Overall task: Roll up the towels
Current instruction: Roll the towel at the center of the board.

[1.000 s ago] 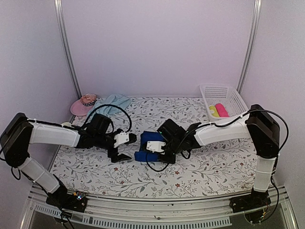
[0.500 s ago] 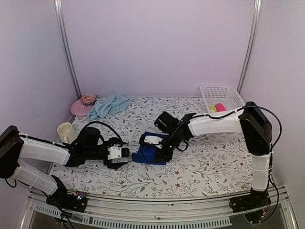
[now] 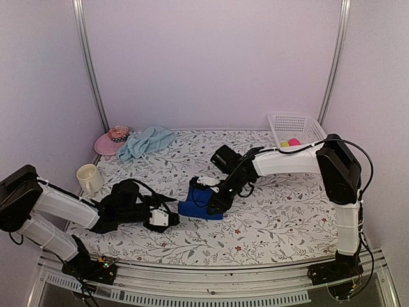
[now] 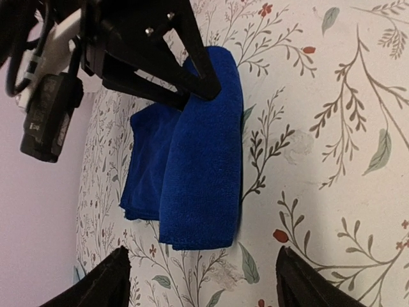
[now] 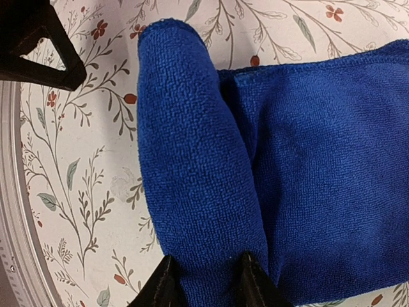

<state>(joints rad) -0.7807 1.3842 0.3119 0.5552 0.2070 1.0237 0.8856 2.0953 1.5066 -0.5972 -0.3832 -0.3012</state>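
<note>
Royal blue towel: lay on the floral table, between the two sets of fingers. It was partly rolled, with the unrolled part flat alongside the roll.
Roll: ran from the right fingers toward the left ones. One end sat in the right fingers' pinch and the other end pointed at the left fingertips.
Right gripper: its fingers were narrowed onto the end of the roll, one on each side, with cloth bulging between them.
Left gripper: its fingers were spread wide with nothing between them. They sat low over the table just short of the roll's free end and did not touch it.
Aqua towel: lay crumpled at the table's far left, well beyond the left fingers and apart from both grippers.
Pink plate with a bowl on it: lay just beside the aqua towel, on the side away from the fingers.
Mug: stood upright, behind the left fingers near that arm.
Basket: sat at the far right corner, well behind the right fingers.
</note>
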